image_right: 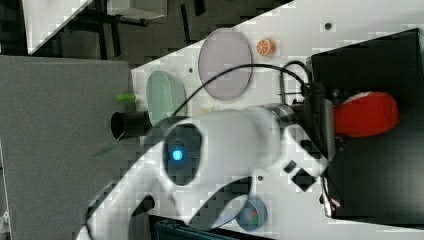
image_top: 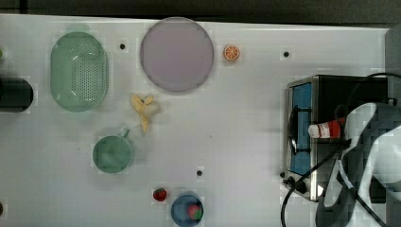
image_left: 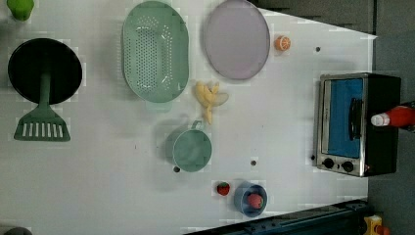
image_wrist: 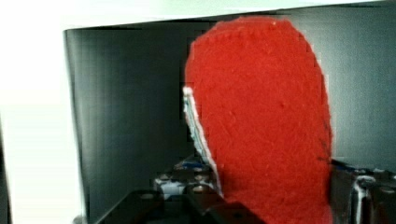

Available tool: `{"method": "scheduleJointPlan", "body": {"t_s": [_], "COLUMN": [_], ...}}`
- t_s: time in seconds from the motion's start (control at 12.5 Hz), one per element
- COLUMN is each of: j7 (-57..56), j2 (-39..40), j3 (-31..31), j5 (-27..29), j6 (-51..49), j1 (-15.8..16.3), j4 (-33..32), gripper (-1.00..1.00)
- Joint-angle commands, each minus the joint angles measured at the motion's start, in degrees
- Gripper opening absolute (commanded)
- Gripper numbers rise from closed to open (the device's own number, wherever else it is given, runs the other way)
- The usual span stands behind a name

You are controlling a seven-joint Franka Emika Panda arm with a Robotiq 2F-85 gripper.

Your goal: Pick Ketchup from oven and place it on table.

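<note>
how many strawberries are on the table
2: one small red strawberry lies bare on the white tabletop; another strawberry sits inside the small blue bowl right beside it.

The desk (image_top: 246,142) carries one oven (image_left: 379,122), one plate (image_top: 177,54), one colander (image_top: 79,71), one cup (image_top: 112,153), two strawberries (image_top: 160,194), one banana (image_top: 144,109)

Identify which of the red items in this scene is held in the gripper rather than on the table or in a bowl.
The Ketchup bottle: it is held in the gripper. One strawberry sits on the table; the other red piece is in the blue bowl.
</note>
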Motion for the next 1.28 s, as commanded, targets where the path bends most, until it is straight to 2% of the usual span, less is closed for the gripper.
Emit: {"method": "scheduleJointPlan", "body": {"t_s": [0.08, 0.4, 0.72, 1.04, 1.28], "j7": [-1.3, -1.3, -1.3, -1.3, -1.2], "j2": [-6.3, -9.4, -11.7, -11.6, -11.6], "j3": [1.1, 3.1, 12.0, 22.2, 26.4], "j5": [-3.2, -7.3, -8.2, -8.2, -8.4], "j6": [-6.3, -25.2, -32.7, -33.5, -32.1], "j1": [4.2, 8.2, 12.4, 14.6, 15.3], "j4": [9.6, 17.3, 18.2, 14.7, 7.9], "gripper": [0.27, 0.27, 0.27, 0.27, 0.27]}}
